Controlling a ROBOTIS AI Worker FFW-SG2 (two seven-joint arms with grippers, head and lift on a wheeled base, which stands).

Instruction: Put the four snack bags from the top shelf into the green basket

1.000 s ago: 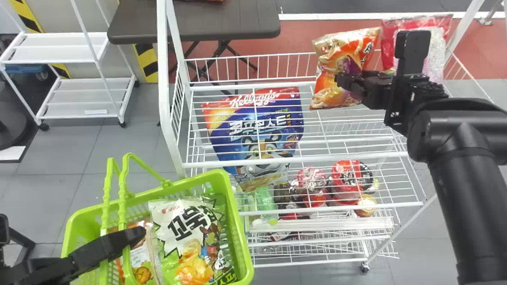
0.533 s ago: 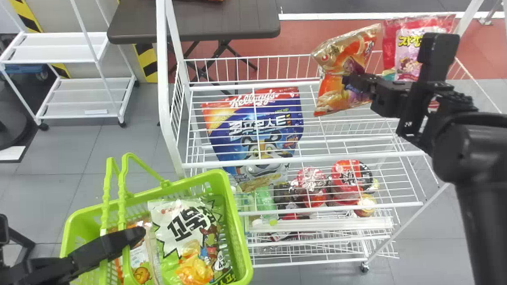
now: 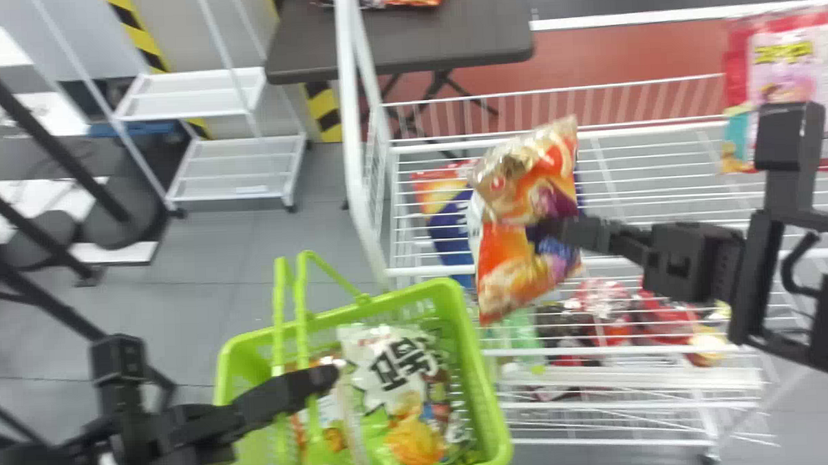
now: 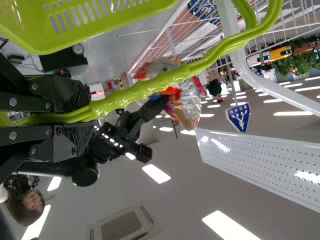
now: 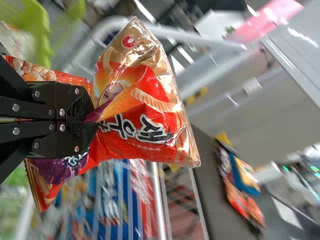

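The black right gripper has its jaws pinched on the middle of a glossy orange-and-gold plastic snack bag near the green plastic basket, whose handles the black left gripper's jaws grip; light, slippery, crushable, the bag suits a gentle central hold.

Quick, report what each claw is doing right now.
Left claw: closed on the green basket handles.
Right claw: closed, pinching the orange snack bag.
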